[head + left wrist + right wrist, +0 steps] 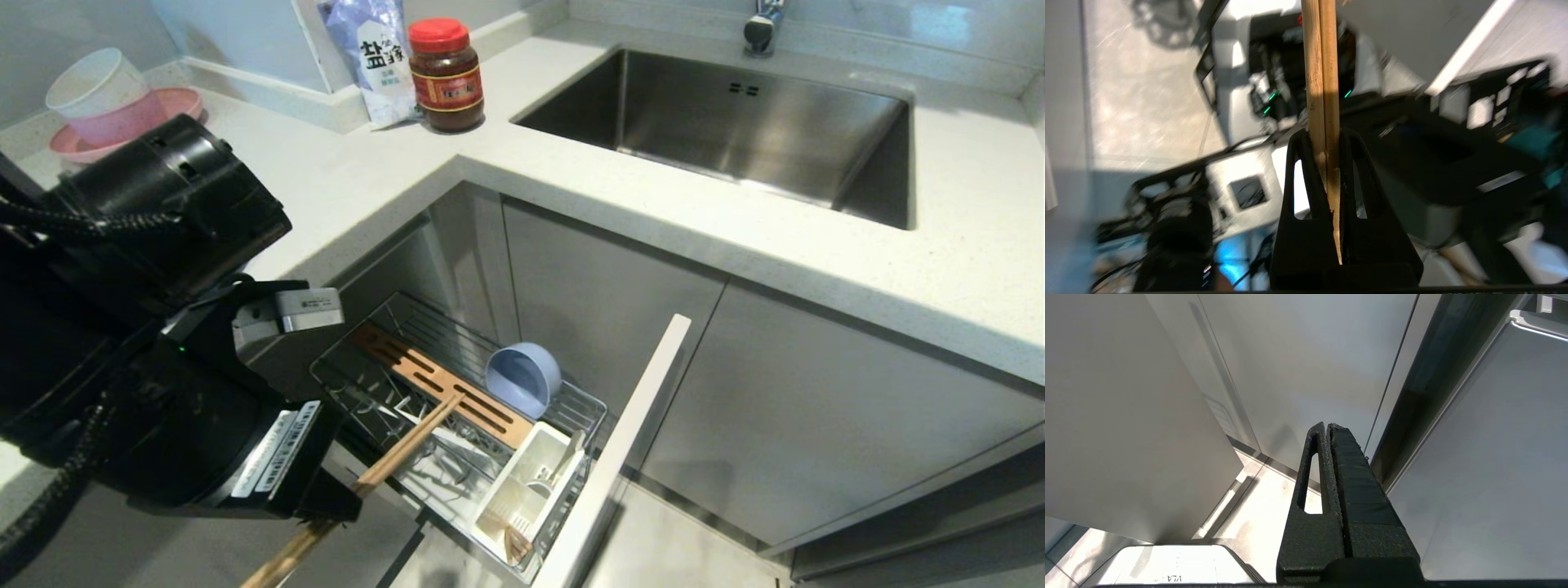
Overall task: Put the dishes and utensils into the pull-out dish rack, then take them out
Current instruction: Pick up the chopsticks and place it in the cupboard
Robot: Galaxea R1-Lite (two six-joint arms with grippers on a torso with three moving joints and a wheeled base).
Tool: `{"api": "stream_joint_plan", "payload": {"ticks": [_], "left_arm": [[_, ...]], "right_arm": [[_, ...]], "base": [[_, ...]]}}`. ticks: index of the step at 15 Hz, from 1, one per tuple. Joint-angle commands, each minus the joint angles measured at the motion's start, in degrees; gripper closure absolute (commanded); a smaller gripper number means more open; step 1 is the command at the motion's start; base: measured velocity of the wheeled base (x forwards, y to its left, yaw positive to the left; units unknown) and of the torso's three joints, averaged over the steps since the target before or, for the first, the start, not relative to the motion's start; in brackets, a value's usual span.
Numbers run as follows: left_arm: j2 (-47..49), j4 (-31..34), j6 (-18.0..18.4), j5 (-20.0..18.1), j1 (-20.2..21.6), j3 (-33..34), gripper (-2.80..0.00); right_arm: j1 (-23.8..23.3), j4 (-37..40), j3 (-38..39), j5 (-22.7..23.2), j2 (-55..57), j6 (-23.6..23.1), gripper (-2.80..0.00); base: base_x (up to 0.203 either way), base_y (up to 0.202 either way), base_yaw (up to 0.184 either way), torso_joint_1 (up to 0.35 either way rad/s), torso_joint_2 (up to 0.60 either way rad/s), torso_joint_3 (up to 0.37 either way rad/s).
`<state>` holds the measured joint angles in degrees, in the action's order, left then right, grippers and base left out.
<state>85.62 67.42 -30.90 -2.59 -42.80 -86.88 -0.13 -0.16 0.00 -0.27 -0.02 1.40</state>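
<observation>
Left pincer (1325, 136) grips chopsticks (406, 445) over the dish rack (457, 425) edge.

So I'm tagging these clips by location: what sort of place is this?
A home kitchen, most likely: a steel sink set in a pale countertop, grey cabinets beneath, and a pull-out dish rack holding a blue bowl.

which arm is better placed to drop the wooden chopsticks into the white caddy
Left. Its pincer is already shut on the pair of light wooden chopsticks, held over the chrome wire pull-out rack close to the white plastic cutlery caddy. The right pincer is shut, empty, and faces grey cabinet panels.
</observation>
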Motion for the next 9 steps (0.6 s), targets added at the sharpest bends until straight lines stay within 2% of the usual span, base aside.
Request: {"api": "stream_joint_plan", "payload": {"ticks": [1, 5, 9], "left_arm": [[1.4, 2.7, 2.1, 0.0, 0.3, 0.3, 0.00], [1.3, 5.6, 6.6, -0.2, 0.5, 0.8, 0.00], [1.4, 12.6, 13.9, -0.4, 0.8, 1.5, 0.00]], "right_arm": [[0.0, 0.0, 0.1, 0.0, -0.2, 0.0, 0.00], [0.0, 0.0, 0.1, 0.0, -0.2, 0.0, 0.00], [0.0, 0.0, 0.1, 0.0, -0.2, 0.0, 0.00]], "base": [[0.000, 0.000, 0.000, 0.000, 0.00, 0.000], [0.000, 0.000, 0.000, 0.000, 0.00, 0.000], [0.000, 0.000, 0.000, 0.000, 0.00, 0.000]]}}
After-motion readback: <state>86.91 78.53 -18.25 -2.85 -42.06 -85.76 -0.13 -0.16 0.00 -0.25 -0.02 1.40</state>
